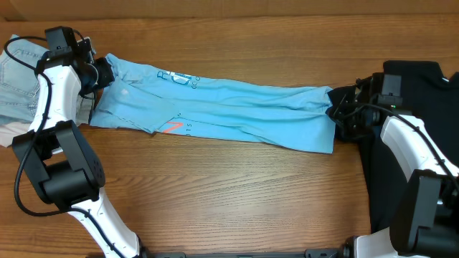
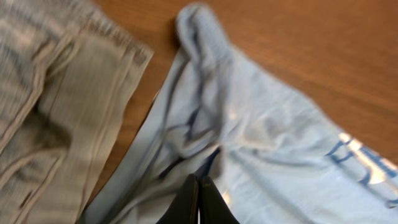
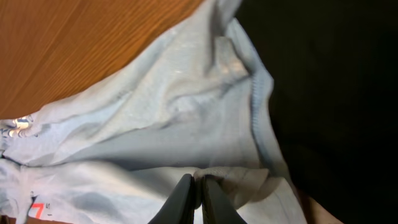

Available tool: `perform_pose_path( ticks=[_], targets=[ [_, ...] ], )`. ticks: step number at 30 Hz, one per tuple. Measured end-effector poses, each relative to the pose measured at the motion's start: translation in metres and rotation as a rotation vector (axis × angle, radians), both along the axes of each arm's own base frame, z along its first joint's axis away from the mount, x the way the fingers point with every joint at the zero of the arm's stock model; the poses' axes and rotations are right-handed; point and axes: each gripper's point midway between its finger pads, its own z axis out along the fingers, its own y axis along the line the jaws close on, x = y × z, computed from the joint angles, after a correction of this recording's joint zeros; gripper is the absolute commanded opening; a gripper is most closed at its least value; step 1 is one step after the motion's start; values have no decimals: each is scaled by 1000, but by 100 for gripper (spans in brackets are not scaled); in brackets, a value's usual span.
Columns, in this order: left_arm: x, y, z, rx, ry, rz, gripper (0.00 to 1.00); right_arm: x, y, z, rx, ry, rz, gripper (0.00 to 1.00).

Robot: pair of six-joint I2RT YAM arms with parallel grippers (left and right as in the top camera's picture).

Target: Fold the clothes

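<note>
The sky-blue T-shirt [image 1: 215, 107] lies folded into a long band across the table, print near its left end. My left gripper [image 1: 100, 72] is at that left end. In the left wrist view its jaws [image 2: 199, 182] are shut, empty, above the blue cloth [image 2: 267, 130]. At the shirt's right end is my right gripper [image 1: 337, 111]. The right wrist view shows it [image 3: 198, 182] pinched shut on a bunched edge of the same shirt [image 3: 155, 118]. A black T-shirt [image 1: 412, 79] lies under the right arm.
A pale denim piece [image 1: 18, 75] sits at the far left, close beside the shirt's end [image 2: 56, 112]. An off-white piece [image 1: 8, 133] pokes out below it. The black T-shirt [image 3: 329, 93] covers the table's right side. Bare wood [image 1: 237, 193] lies in front.
</note>
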Motion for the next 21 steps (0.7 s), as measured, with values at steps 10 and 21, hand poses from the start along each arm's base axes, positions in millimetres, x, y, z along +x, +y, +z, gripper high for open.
perform_pose_path(
  ticks=[10, 21],
  targets=[
    [18, -13, 11, -63, -86, -14, 22, 2, -2, -3, -61, -2, -7, 9],
    [-22, -24, -9, -94, 96, -48, 47, 2, -7, -22, -95, 33, 6, 68]
  ],
)
